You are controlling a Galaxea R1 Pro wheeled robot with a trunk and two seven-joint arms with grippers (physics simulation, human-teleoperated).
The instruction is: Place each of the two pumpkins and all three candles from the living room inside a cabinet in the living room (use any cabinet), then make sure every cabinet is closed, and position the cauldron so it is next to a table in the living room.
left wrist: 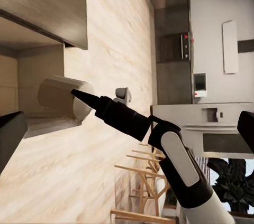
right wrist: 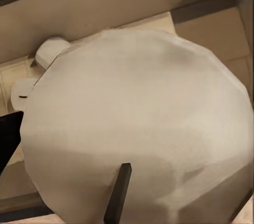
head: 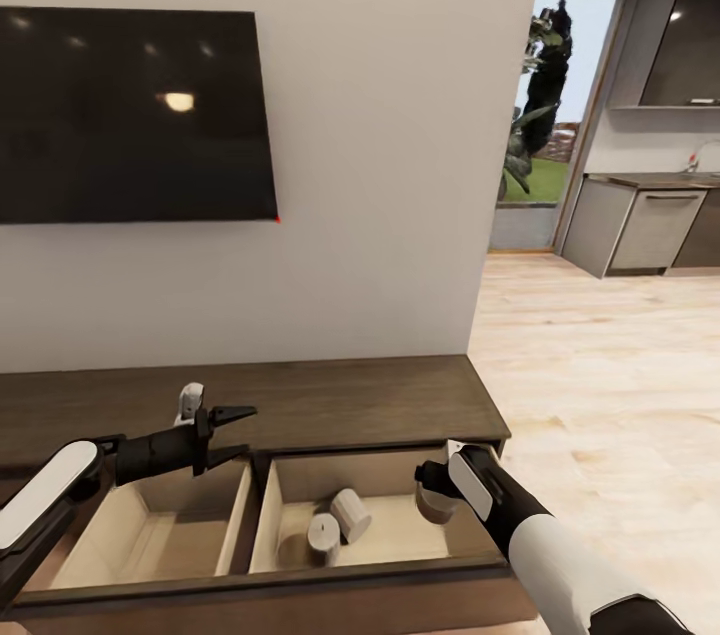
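Observation:
The long dark cabinet [head: 350, 405] stands against the wall with two pale-lined drawers pulled open. In the right drawer [head: 400, 543] one candle [head: 351, 515] lies on its side and another candle [head: 322, 537] stands beside it. My right gripper [head: 435, 492] is shut on a third candle [right wrist: 137, 123] and holds it low over that drawer's right end. The held candle [left wrist: 63, 97] also shows in the left wrist view. My left gripper [head: 238, 433] is open above the back of the empty left drawer [head: 160, 525]. The pumpkins and the cauldron are out of view.
A large black TV [head: 130, 115] hangs on the wall above the cabinet. The wall ends just right of the cabinet. Beyond it, pale wood floor [head: 600, 365] runs to a kitchen with grey cupboards [head: 650, 225]. Wooden chairs [left wrist: 143, 182] stand on the floor farther off.

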